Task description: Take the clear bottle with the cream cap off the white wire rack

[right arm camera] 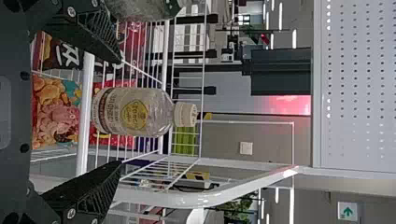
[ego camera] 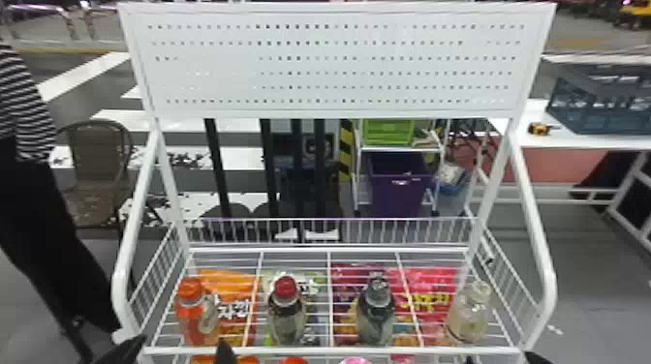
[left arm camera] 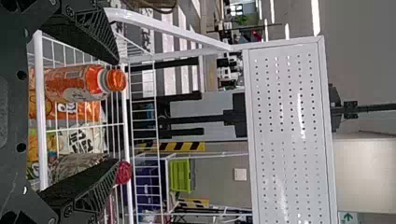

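The clear bottle with the cream cap (ego camera: 467, 314) stands upright at the right end of the white wire rack (ego camera: 329, 350). Low at the head view's bottom edge, my right gripper (ego camera: 502, 359) is in front of the rack's right end. In the right wrist view, my right gripper (right arm camera: 120, 112) is open, one finger to each side of the clear bottle (right arm camera: 135, 112), with the cream cap (right arm camera: 186, 114) beyond the fingertips; no grip on it shows. My left gripper (ego camera: 178, 352) waits at the rack's left front; in the left wrist view that gripper (left arm camera: 116, 112) is open and holds nothing.
Along the shelf stand an orange bottle (ego camera: 191, 310), a red-capped bottle (ego camera: 286, 310) and a dark grey-capped bottle (ego camera: 377, 310). Snack bags lie under the wires. White side rails (ego camera: 540, 261) rise at both ends, and a perforated panel (ego camera: 334, 63) spans the top.
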Tool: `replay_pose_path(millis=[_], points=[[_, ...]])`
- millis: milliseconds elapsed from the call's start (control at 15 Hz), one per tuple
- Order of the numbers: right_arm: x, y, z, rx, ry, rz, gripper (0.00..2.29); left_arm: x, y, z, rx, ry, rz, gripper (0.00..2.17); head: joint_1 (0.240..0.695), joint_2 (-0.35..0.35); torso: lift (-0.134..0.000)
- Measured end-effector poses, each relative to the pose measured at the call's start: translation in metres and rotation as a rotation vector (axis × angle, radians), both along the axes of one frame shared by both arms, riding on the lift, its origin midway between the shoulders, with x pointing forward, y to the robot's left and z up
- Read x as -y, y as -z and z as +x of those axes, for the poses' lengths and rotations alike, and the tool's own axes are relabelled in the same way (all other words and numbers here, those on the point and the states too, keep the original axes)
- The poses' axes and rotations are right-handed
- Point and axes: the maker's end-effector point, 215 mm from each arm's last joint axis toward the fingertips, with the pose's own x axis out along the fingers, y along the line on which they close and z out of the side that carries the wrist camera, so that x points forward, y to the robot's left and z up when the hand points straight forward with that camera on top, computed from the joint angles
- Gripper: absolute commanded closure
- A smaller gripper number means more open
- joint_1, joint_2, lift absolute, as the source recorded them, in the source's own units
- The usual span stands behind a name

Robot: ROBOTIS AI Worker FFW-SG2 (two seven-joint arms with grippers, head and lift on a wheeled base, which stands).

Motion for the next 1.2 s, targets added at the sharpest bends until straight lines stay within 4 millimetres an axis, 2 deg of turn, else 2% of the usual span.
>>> replay_pose_path(millis=[333,667,733,800,933,1000,1200], points=[[0.002,0.020,0.050,0.004,-0.001,0.002,0.13,0.001,0.005,-0.001,-0.036,0.001,0.025,0.14,0.499,0.000,0.000],[0.001,0.027,0.094,-0.002,-0.007,0.005,0.13,-0.001,0.015,0.002,-0.076,0.000,0.049,0.14,0.499,0.000,0.000],[-0.001,0.025,0.103,0.002,-0.008,0.007,0.21,-0.002,0.018,0.002,-0.081,0.000,0.051,0.14,0.499,0.000,0.000],[-0.003,0.023,0.109,0.004,-0.012,0.008,0.44,-0.002,0.020,0.003,-0.084,0.000,0.052,0.14,0.499,0.000,0.000],[-0.016,0.021,0.118,-0.002,-0.030,0.013,1.34,-0.002,0.023,0.004,-0.089,-0.001,0.053,0.14,0.499,0.000,0.000],[-0.021,0.018,0.120,0.001,-0.038,0.014,1.54,-0.002,0.023,0.005,-0.088,-0.001,0.053,0.14,0.499,0.000,0.000],[-0.025,0.005,0.118,0.016,-0.041,0.015,1.57,0.000,0.023,0.006,-0.088,0.003,0.048,0.14,0.499,0.000,0.000]])
